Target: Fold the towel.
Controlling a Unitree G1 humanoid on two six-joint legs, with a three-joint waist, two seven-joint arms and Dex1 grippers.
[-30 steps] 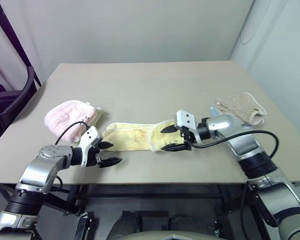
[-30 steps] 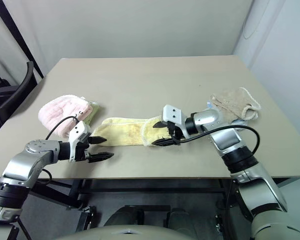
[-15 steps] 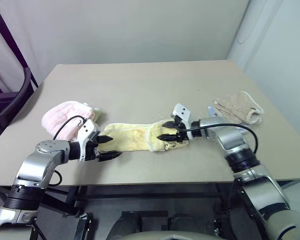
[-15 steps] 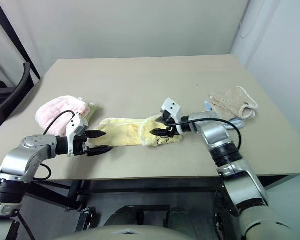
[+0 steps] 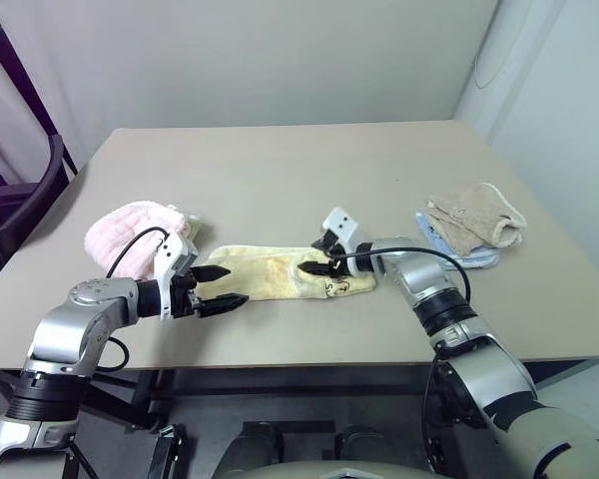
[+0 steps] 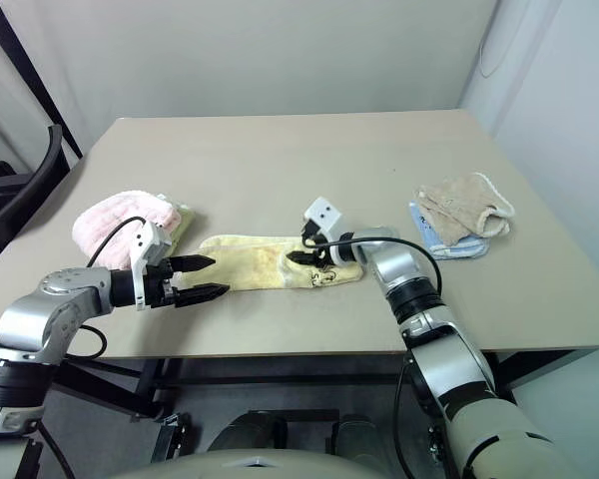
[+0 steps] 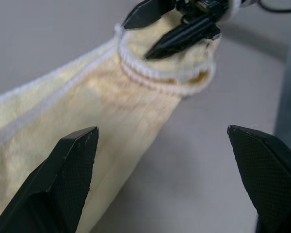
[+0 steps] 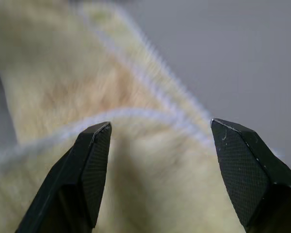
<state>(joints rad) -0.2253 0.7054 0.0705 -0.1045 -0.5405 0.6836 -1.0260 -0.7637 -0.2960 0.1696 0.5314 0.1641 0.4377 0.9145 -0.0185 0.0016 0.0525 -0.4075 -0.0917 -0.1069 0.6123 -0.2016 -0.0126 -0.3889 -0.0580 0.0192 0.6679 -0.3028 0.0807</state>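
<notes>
Pale yellow towel [image 5: 280, 273] is laid as a long folded strip across the near-middle of the beige table [image 5: 299, 170], with whitish stitched edging seen along its sides and a small dark embroidered motif at its right end. That right end is doubled over, so a looped edge is shown in the left wrist view. Left gripper [image 5: 223, 285] is held just off the strip's left end, above the table, its two black fingers spread wide apart and nothing gripped between them. Right gripper [image 5: 312, 261] is positioned over the folded right end of the towel, fingers parted with cloth seen directly below and between them in the right wrist view; whether the fingertips are touching the terry cannot be told, and no clamp on the fabric is seen. Pink fluffy towel [image 5: 130, 230] is bunched at the left of the table, just beyond the left gripper. Tan towel [image 5: 474, 220] is crumpled at the right side, resting on a pale blue cloth [image 5: 449, 242], well apart from the yellow strip.
</notes>
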